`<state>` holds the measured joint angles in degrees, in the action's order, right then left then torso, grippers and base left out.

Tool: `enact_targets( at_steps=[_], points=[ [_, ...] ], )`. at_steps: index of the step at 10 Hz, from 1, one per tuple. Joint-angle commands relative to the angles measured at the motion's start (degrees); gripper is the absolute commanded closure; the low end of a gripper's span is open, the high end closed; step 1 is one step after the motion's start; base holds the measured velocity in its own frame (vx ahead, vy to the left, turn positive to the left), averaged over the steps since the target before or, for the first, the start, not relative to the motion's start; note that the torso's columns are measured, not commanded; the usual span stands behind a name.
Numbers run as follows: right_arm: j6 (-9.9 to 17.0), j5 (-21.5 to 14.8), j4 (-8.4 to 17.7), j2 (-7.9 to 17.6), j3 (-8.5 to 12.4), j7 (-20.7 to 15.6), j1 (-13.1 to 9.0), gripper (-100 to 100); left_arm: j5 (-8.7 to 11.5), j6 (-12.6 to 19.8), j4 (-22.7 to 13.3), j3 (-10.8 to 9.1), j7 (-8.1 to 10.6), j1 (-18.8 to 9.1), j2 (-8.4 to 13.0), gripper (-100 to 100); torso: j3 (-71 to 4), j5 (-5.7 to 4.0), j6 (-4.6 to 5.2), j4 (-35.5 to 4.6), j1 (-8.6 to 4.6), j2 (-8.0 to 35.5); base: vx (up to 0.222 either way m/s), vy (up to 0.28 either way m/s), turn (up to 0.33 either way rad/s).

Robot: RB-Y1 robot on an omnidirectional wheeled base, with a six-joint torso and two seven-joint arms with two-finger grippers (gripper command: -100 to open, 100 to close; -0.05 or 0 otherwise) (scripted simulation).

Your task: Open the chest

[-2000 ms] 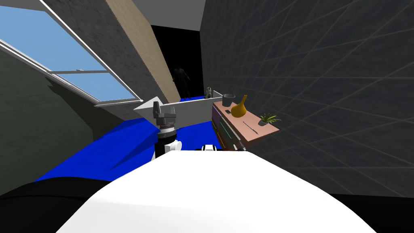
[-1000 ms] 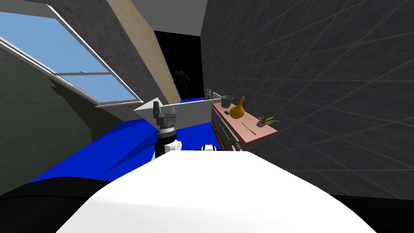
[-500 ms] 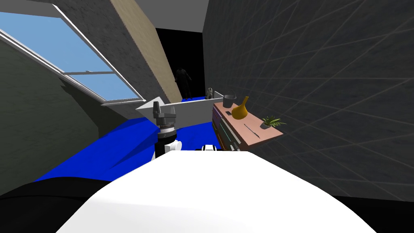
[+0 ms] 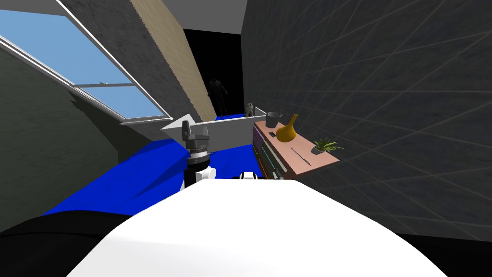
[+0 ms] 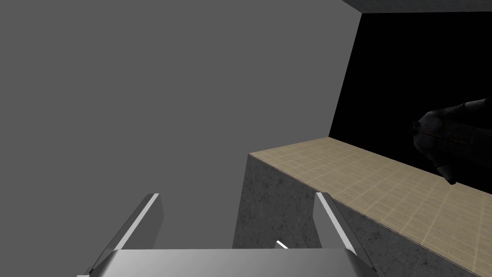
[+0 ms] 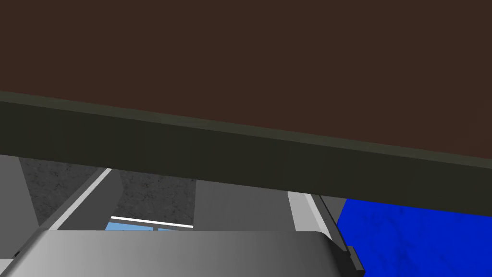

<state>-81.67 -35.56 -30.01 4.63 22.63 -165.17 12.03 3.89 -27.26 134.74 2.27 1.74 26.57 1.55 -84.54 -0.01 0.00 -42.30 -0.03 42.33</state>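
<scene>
Nothing looks opened yet: the chest (image 4: 265,153) stands near right against the wall, the right gripper (image 6: 202,182) close to a dark brown surface, fingers wide, the left gripper (image 5: 238,195) raised, fingers wide.

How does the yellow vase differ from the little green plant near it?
The yellow vase is smooth and bulbous with a narrow neck; the plant has spiky green leaves in a small grey pot. The vase stands taller than the plant. Both sit on the chest's pinkish top.

Blue floor (image 4: 144,173), dark tiled wall (image 4: 384,96), sloping window (image 4: 72,53), black area (image 4: 216,57) beyond
</scene>
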Motion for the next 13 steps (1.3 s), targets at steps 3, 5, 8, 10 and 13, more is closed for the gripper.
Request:
enact_targets(
  at_steps=[3,5,8,10,13],
  points=[
    [-0.35,-0.08,0.51,-0.61,0.09,-3.82,-0.23,-100,0.0,0.0,0.0,0.0,0.0,0.0,0.0,0,-0.05,0.01,0.0,0.02,0.04,-0.08,-0.001,-0.002,0.004],
    [0.55,0.12,-0.66,1.23,0.48,-1.55,-0.58,-100,0.0,0.0,0.0,0.0,0.0,0.01,-0.01,0,-0.08,0.04,0.0,0.03,0.18,-0.15,0.044,0.069,0.004],
    [0.15,0.03,-0.14,0.43,0.31,-2.64,-0.44,100,0.0,0.0,0.01,0.0,0.0,0.01,0.0,0,0.0,-0.02,0.01,0.01,-0.08,0.02,0.019,0.037,-0.001],
    [0.15,0.03,-0.14,0.43,0.31,-2.64,-0.44,100,0.0,0.0,0.0,0.0,0.0,0.0,0.0,0,0.12,-0.18,0.05,0.09,-0.38,0.09,-0.027,-0.054,0.02],
    [-1.12,-0.35,0.1,1.12,0.9,-2.1,-0.83,100,0.0,0.0,0.0,0.0,0.0,0.0,0.0,0,0.01,-0.13,0.21,0.23,-0.15,-0.01,0.003,0.012,0.004]
  ],
)
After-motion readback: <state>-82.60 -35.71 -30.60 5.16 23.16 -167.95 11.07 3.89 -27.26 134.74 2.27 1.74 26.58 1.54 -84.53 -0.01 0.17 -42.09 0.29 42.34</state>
